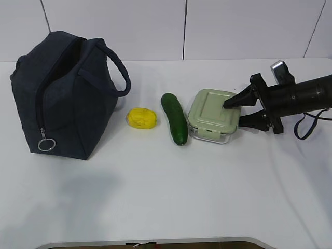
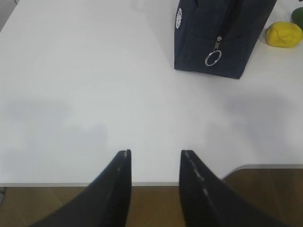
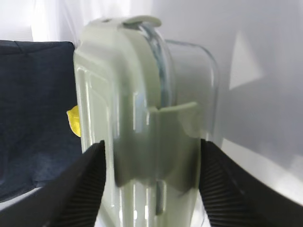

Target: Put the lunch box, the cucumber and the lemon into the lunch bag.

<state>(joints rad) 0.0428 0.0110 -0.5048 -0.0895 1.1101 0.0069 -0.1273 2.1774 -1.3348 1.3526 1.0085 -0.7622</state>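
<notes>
Straddling the box [image 1: 213,115], the right gripper [image 1: 239,110] has one finger over the lid and one beside the glass wall, parted and not visibly clamped. The left gripper [image 2: 154,158], parted and empty, hangs well away.

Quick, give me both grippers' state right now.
Left gripper: open, empty, over bare table.
Right gripper: fingers either side of the lunch box, top and bottom; whether it grips yet cannot be told.

navy lunch bag [image 1: 67,98], yellow lemon [image 1: 141,119], green cucumber [image 1: 175,118]
</notes>
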